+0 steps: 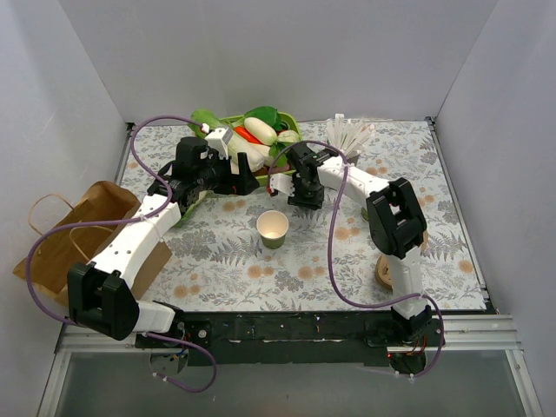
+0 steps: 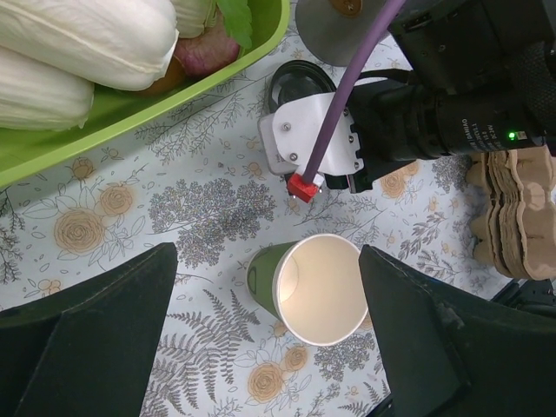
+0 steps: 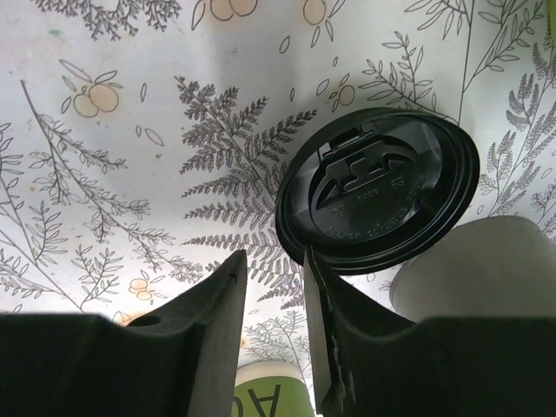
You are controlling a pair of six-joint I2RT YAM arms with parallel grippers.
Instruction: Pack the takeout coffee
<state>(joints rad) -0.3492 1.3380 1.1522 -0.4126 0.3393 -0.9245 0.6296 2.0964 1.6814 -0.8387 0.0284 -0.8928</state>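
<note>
A loose round black plastic lid (image 3: 378, 187) lies towards the far edge of the floral-patterned desk (image 1: 443, 217), close to the lime-green plastic tray (image 2: 174, 104). The tray holds long white vegetables (image 2: 78, 43). In the top view the lid is hidden beneath the right arm.

The right end effector (image 3: 274, 254) hangs over the desk just beside this lid. Its two dark fingers (image 3: 208, 304) stand a narrow gap apart with only patterned desk between them, so it grips nothing. The edge of one finger meets the lid's rim in the wrist view; I cannot tell whether they actually touch. A pale grey rounded object (image 3: 478, 261) sits just beside the lid on the other side.

The left end effector (image 2: 268, 256) is spread wide and holds nothing. It hovers above a dark-green lidless paper cup with a cream inside (image 1: 272, 228), which stands upright near the middle of the desk, apart from both fingers.

A crumpled brown paper bag with loop handles (image 1: 87, 230) lies at the left edge of the desk. A stack of brown moulded-pulp cup carriers (image 2: 512, 217) sits towards the near right corner. A bunch of white straws (image 1: 349, 136) stands near the far edge.
</note>
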